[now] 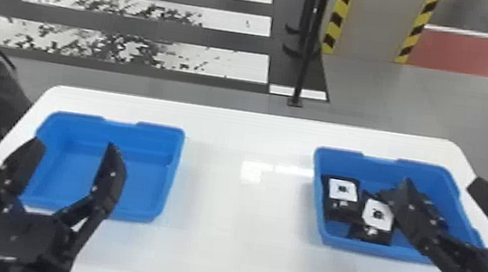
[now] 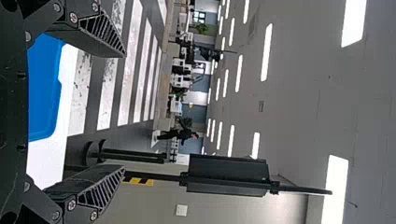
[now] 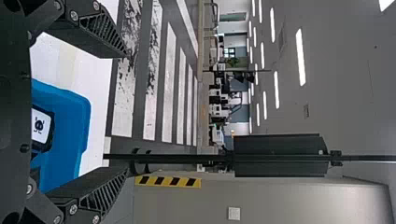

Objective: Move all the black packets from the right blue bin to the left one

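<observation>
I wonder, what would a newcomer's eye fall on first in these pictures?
Probably the left blue bin and right blue bin on the white table. Then the left gripper and right gripper, both open, one at each bin. The white-labelled black packets also stand out, inside the right bin.

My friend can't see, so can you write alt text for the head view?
Black packets with white labels lie in the right blue bin on a white table, with the robot's open right gripper at that bin. The open left gripper is at the left blue bin.
</observation>
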`<action>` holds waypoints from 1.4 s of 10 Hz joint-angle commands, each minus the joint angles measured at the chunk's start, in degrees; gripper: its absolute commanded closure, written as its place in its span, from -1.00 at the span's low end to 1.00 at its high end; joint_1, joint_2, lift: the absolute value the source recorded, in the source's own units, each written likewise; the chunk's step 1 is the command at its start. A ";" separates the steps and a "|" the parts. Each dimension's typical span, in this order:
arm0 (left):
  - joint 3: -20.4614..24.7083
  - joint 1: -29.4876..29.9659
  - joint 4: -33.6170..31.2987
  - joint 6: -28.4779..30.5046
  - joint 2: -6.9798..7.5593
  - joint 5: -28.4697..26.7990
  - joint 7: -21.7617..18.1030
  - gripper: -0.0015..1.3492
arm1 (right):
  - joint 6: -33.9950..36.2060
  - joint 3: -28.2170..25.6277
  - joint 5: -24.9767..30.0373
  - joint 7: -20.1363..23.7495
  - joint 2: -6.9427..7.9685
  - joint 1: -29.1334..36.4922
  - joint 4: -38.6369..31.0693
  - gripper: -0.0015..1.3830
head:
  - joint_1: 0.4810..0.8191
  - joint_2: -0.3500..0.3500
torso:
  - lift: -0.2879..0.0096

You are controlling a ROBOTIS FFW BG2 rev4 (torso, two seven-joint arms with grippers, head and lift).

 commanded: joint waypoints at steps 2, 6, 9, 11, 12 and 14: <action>0.00 0.00 0.14 -0.40 0.05 0.05 -0.02 -0.70 | -0.52 0.00 -0.03 0.00 0.00 0.04 0.08 -0.76 | 0.27 -0.01 | -0.01; -0.34 -0.14 0.28 -0.68 0.23 0.05 -0.02 -0.70 | -0.94 0.00 -0.03 0.00 0.00 -0.10 0.36 -0.77 | 0.27 -0.01 | -0.01; -0.80 -0.28 0.56 -1.10 0.41 0.28 -0.02 -0.70 | -0.38 -0.11 -0.26 0.00 -0.08 -1.23 1.20 -0.76 | 0.27 -0.03 | -0.01; -0.91 -0.28 0.84 -1.24 0.58 0.28 -0.11 -0.70 | 3.27 -0.46 0.20 -0.18 -0.08 -4.60 2.61 -0.76 | 0.27 -0.05 | -0.01; -1.03 -0.42 0.84 -1.24 0.67 0.40 -0.11 -0.70 | 6.79 -0.46 0.20 -0.35 -0.26 -7.13 4.72 -0.76 | 0.27 -0.06 | -0.01; -1.48 -0.70 1.13 -1.24 0.84 0.51 -0.28 -0.70 | 13.68 0.57 1.57 -0.18 -1.23 -13.04 9.08 -0.76 | 0.27 -0.12 | -0.01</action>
